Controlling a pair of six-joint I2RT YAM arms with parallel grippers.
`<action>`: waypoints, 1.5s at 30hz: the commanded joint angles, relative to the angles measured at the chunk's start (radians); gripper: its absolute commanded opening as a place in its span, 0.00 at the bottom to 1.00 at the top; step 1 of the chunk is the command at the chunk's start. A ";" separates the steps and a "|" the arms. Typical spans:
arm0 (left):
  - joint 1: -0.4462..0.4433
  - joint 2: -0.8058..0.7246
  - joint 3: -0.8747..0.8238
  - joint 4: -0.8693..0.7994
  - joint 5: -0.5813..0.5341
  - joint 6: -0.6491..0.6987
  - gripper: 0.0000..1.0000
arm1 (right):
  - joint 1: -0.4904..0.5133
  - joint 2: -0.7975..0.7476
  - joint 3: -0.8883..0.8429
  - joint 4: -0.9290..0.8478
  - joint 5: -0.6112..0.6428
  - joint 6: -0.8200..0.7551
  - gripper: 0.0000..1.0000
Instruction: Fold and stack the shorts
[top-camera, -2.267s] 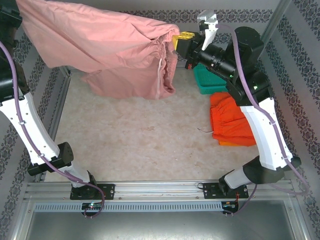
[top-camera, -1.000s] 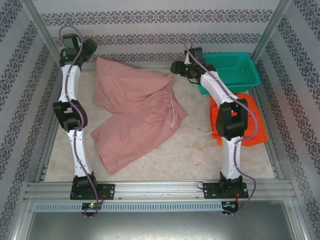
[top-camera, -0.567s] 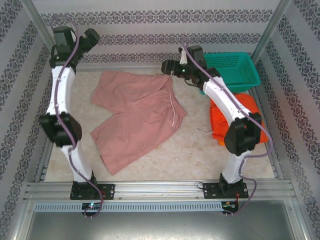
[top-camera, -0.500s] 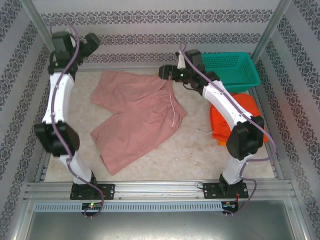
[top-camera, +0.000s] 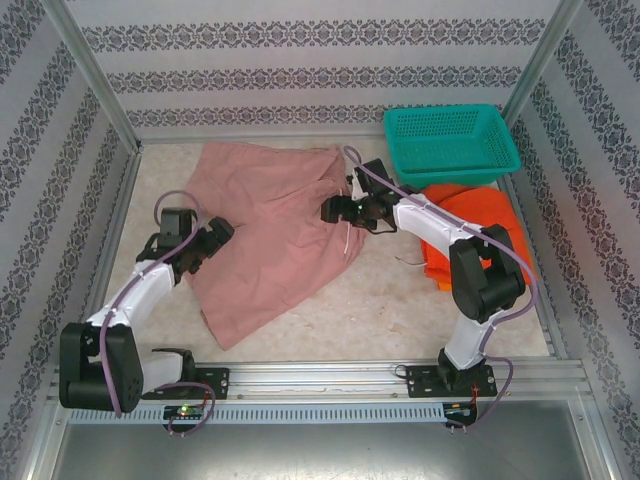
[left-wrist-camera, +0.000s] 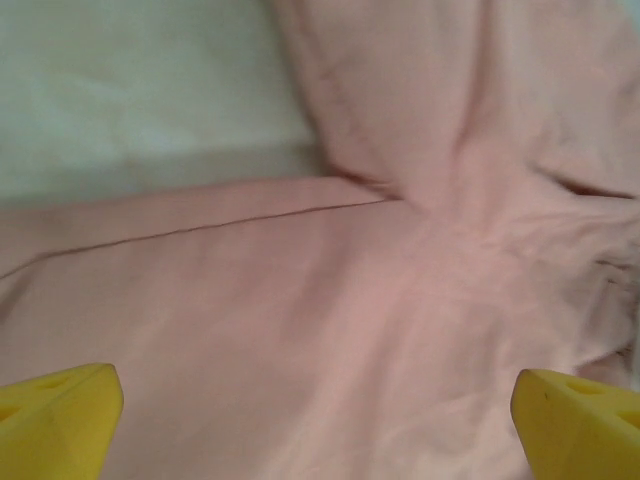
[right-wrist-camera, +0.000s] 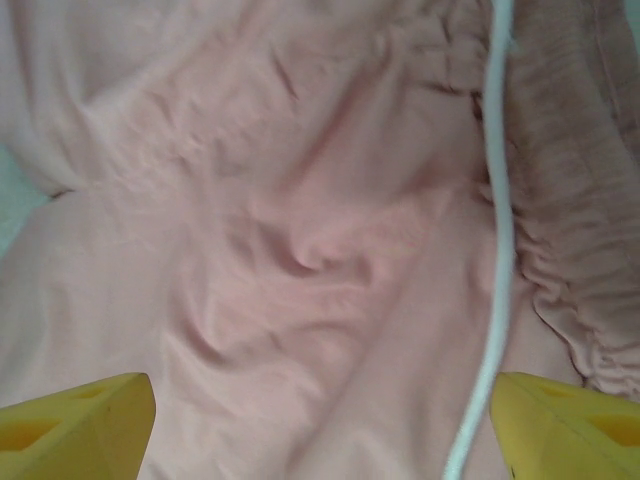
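Two open grips: your left fingers (left-wrist-camera: 60, 415) and right fingers (right-wrist-camera: 75, 425) hover spread over the pink shorts (top-camera: 270, 240); grab one layer, or the drawstring (right-wrist-camera: 497, 250), and the fold skews.

The left arm (top-camera: 135, 295) and the right arm (top-camera: 430, 215) are showing the same build. Both are wearing smooth white shells over their long links, with chunky black joint housings (top-camera: 488, 282) bulging between them. A thin purple cable (top-camera: 175, 193) is running along each arm, looping loose near the wrist and trailing down to the foot. Each arm is sitting on a black base plate (top-camera: 185, 382) at the near edge of the table. The left gripper (top-camera: 212, 243) and the right gripper (top-camera: 331, 211) are looking black from above. The wrist cameras are catching their fingers (left-wrist-camera: 58, 420) as blunt, bright yellow wedges with shallow round dimples.
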 joint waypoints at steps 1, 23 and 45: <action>-0.006 -0.016 -0.055 0.085 -0.074 -0.020 1.00 | -0.005 0.001 -0.063 0.034 -0.012 0.045 0.86; 0.159 0.508 0.254 0.196 -0.096 0.184 1.00 | 0.045 -0.145 -0.411 0.283 -0.117 0.268 0.77; -0.101 -0.060 -0.045 0.123 0.030 -0.016 1.00 | -0.084 0.370 0.677 -0.028 -0.062 0.077 0.85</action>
